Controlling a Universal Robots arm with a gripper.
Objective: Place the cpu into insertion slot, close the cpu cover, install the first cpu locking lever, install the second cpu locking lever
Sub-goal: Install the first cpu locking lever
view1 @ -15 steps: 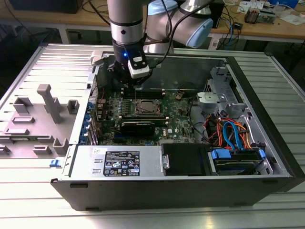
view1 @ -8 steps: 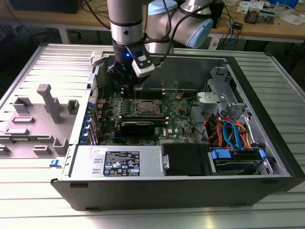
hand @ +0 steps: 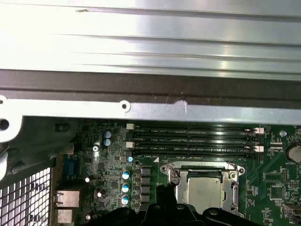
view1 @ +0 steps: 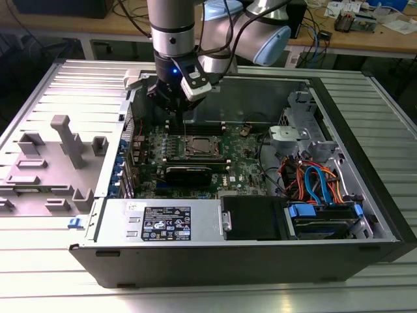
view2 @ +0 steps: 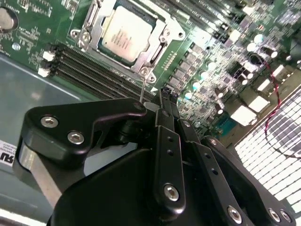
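The cpu (view2: 126, 32) lies flat in the insertion slot (hand: 197, 165) on the green board, silver top up. The cpu cover (view2: 160, 47) rests over it as a silver frame around its edges. A thin metal lever rod (view2: 142, 84) stands up from the socket's corner, just beside my black fingers. My gripper (view2: 167, 92) hangs a little above the board next to the socket, over the memory slots, with its fingers shut together and nothing seen between them. In the exterior view the gripper (view1: 174, 112) is inside the open case, behind the cpu (view1: 201, 149).
Long black memory slots (hand: 193, 141) run beside the socket. A black card (view1: 189, 173) sits in front of it. The case wall (hand: 150, 89) is close behind the gripper. Drive bays and coloured cables (view1: 313, 179) are at the exterior view's right, a grey fixture tray (view1: 52, 156) at its left.
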